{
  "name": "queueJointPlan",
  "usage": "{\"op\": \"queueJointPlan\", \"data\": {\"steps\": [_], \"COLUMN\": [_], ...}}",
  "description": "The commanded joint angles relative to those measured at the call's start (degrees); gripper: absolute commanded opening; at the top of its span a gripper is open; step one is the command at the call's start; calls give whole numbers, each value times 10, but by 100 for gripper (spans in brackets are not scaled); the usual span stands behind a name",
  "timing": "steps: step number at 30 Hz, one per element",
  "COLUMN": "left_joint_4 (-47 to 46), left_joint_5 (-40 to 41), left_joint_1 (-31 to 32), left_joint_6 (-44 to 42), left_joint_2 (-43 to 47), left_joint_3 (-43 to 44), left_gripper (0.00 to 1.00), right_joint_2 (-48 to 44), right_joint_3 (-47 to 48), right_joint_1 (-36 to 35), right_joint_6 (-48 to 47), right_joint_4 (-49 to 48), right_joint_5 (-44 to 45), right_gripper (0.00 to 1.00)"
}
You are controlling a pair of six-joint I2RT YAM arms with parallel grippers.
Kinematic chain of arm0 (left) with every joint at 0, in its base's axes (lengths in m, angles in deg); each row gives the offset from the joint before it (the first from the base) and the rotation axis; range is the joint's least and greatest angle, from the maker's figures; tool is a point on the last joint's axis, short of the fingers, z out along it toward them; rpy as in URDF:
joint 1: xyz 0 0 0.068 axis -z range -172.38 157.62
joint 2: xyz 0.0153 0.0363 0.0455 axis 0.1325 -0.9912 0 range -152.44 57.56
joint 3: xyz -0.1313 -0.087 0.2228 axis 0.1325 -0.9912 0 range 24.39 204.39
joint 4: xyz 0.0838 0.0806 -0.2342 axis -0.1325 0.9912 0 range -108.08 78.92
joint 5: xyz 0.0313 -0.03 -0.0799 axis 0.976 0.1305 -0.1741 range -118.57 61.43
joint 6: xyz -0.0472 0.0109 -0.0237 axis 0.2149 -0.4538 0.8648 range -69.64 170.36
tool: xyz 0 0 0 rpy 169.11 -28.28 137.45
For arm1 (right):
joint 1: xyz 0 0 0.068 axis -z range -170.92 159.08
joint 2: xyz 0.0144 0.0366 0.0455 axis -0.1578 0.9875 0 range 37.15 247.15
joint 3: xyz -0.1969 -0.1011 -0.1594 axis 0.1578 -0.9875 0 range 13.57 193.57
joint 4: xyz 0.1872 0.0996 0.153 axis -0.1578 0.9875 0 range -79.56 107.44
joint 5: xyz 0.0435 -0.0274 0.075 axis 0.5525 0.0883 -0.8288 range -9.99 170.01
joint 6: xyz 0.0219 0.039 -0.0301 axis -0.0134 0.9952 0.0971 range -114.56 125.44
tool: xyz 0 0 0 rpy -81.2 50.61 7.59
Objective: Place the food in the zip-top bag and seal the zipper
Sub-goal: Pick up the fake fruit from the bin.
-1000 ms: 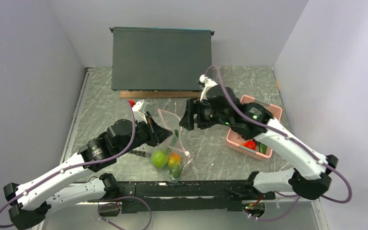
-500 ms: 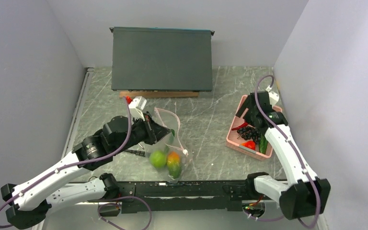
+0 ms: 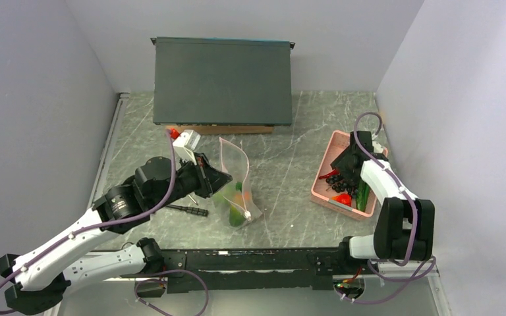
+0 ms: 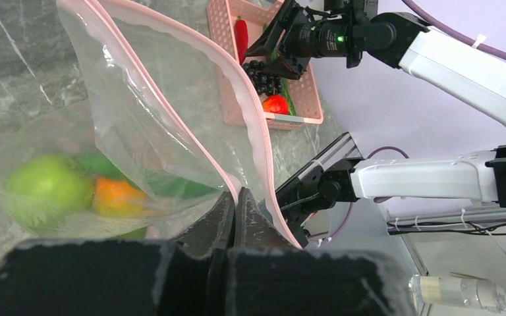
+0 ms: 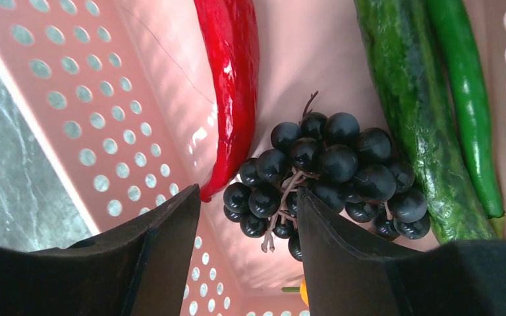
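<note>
Near centre, the left gripper (image 4: 235, 204) pinches the zip-top bag's (image 4: 138, 131) zipper (image 4: 251, 120). At three o'clock, the right gripper (image 5: 247, 197) gapes over grapes (image 5: 329, 164), seemingly clear of basket (image 5: 105, 99) walls.

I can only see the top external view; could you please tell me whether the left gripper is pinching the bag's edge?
Observer: Yes; the left wrist view shows the left gripper shut on the zip-top bag at its pink zipper, mouth open.
Operator: Thank you. What lies under the right gripper?
Observer: The right wrist view shows the right gripper open over a bunch of dark grapes in the pink basket.
Operator: What flanks them?
Observer: A red chili on one side, a cucumber on the other.
</note>
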Motion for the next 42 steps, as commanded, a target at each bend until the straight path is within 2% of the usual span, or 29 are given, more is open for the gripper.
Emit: {"op": "queueJointPlan", "data": {"steps": [1, 7, 10, 17, 23, 32, 36, 38, 40, 42], "left_joint_4": [-17, -26, -24, -1, 2, 1, -5, -8, -13, -12], "left_joint_5": [-11, -5, 3, 26, 40, 39, 39, 39, 38, 38], "left_joint_1": [0, 0, 0, 0, 0, 0, 1, 0, 0, 0], "left_joint_6": [-12, -17, -19, -21, -16, -17, -14, -12, -12, -11], "left_joint_2": [-12, -26, -28, -26, -21, -32, -35, -37, -40, -44], "left_joint_3": [-3, -13, -13, -8, -8, 6, 4, 3, 2, 3], "left_gripper": [0, 0, 0, 0, 0, 0, 0, 0, 0, 0], "right_joint_2": [-5, -14, -6, 4, -110, -236, -250, -250, -243, -237], "right_joint_3": [-24, -65, -86, -83, -43, 58, 125, 158, 193, 223], "right_joint_1": [2, 2, 2, 2, 1, -1, -8, -15, -27, -63], "right_joint_6": [6, 1, 1, -24, -41, -59, -68, -81, -94, -96], "right_joint_4": [-38, -38, -59, -66, -5, 82, 112, 107, 98, 86], "right_joint_5": [-19, -25, -29, -40, -29, -28, -80, -150, -262, -339], "right_gripper": [57, 61, 59, 29, 0, 0, 0, 0, 0, 0]}}
